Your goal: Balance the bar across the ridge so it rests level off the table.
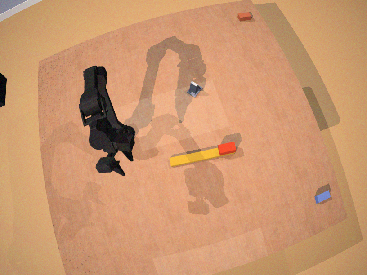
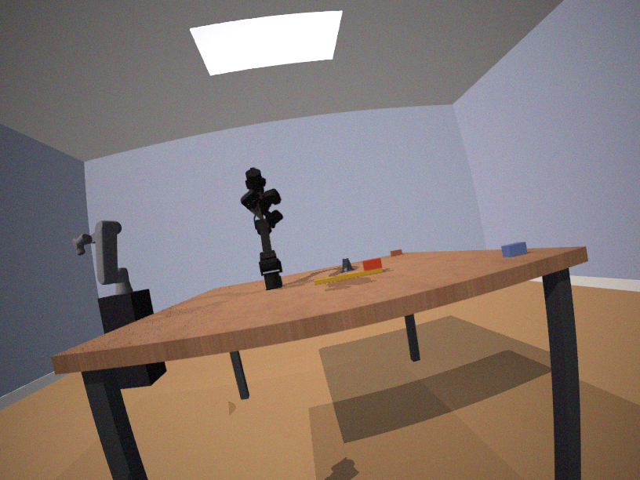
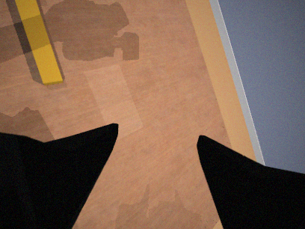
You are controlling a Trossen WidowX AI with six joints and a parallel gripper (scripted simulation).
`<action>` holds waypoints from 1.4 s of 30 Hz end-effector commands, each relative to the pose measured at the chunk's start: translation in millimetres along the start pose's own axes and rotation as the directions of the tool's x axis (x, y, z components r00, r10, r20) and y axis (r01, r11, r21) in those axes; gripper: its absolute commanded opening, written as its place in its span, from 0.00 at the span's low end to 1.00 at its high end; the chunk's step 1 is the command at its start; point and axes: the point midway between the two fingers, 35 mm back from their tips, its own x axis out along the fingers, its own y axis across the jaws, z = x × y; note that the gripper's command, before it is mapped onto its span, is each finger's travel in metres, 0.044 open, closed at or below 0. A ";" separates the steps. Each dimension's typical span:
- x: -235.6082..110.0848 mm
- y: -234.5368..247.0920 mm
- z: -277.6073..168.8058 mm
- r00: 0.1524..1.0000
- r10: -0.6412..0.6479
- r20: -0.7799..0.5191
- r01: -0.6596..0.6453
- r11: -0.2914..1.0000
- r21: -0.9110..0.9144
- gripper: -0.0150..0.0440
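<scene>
- Two black fingers of mine stand spread apart with nothing between them; only bare table (image 3: 161, 112) shows in the gap.
- My gripper (image 1: 123, 164) hangs above the table, well apart from the bar and to the side of its yellow end; in the exterior view my arm (image 2: 263, 227) rises nearly upright from its base.
- The bar (image 1: 195, 156) lies flat on the table, long and yellow with a red block at one end (image 1: 226, 148); in the wrist view only its yellow end (image 3: 41, 56) shows, at the upper left.
- The ridge (image 1: 194, 88), a small grey-blue wedge, stands on the table apart from the bar, on the far side of it from the table's near edge; the two do not touch.
- An orange-red block (image 1: 244, 16) sits near one far corner of the table; a blue block (image 1: 322, 196) sits near another edge, both well apart from bar and ridge.
</scene>
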 end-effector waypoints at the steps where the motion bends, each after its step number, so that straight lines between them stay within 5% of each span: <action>1: 8.3 -0.9 10.8 0.999 0.050 0.000 -0.050 0.999 -0.004 0.79; 42: 88.2 75.0 126.1 0.890 0.439 -0.124 -0.455 0.872 -0.181 0.79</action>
